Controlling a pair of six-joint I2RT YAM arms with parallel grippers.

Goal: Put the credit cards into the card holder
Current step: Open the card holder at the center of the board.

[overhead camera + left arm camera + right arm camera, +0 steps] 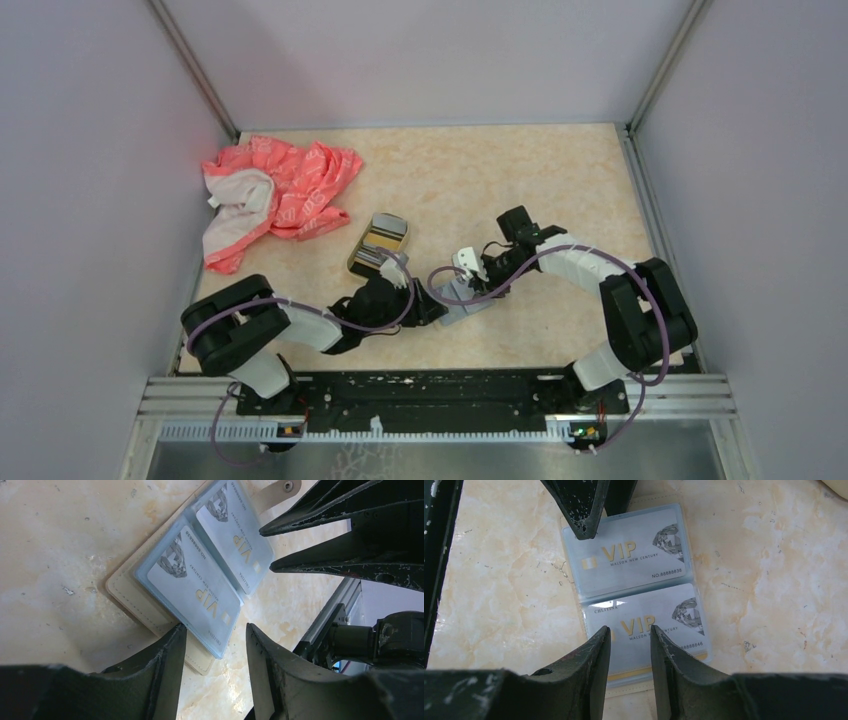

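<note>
Over on the far left a crumpled pink cloth [275,190] lies near the wall on the marbled table [500,170]. Just right of it, well clear of the cloth, sits the card holder [390,219], the little gold-rimmed tin. It is set at a slant, with pale and dark bands showing inside. From where I stand I can't make out what those bands are.

The left arm reaches in low from its base, and the left gripper [215,630] hangs just past the tin's near end. Its fingers are a narrow gap apart with nothing gripped between them. They come down at one corner of a tan wallet [125,592] that lies open and flat on the table. One black fingertip [583,522] is at the edge of a clear pocket, though I can't tell whether it presses there.

Two credit cards [624,555] rest side by side in the wallet's clear pockets. Both are pale blue-grey with gold VIP lettering and a diamond print. A snap tab [280,487] sticks out from the wallet's far end.

From the other side the right gripper [630,630] is over the second card [649,612]. Its jaws are also a small way apart and nothing is clamped in them. The two grippers face each other across the wallet, which lies to the right of the tin and apart from it.
</note>
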